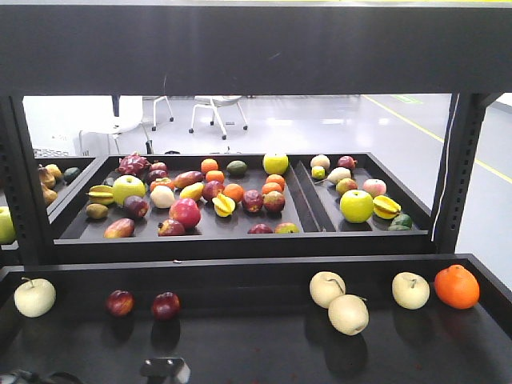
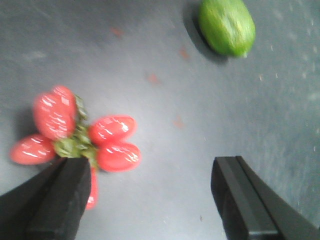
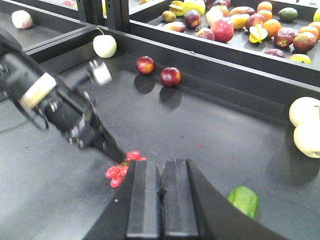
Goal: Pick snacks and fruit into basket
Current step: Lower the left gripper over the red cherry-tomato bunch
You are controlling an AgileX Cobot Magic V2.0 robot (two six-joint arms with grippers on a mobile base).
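The cluster of small glossy red fruits (image 2: 75,135) with green leaves lies on the dark shelf floor. My left gripper (image 2: 155,200) is open just above it; its left finger (image 2: 65,200) covers the cluster's near edge, and most of the cluster lies outside the gap. The green bumpy fruit (image 2: 227,25) lies farther off to the right. In the right wrist view my left arm (image 3: 65,110) reaches down to the cluster (image 3: 120,170), and the green fruit (image 3: 244,200) lies to the right. My right gripper (image 3: 161,200) is shut and empty. Snacks and basket are out of view.
Pale apples (image 1: 328,288) (image 1: 34,296), an orange (image 1: 457,286) and two dark red apples (image 1: 120,302) lie at the back of the lower shelf. Behind a raised rim (image 1: 240,244), upper trays hold several mixed fruits.
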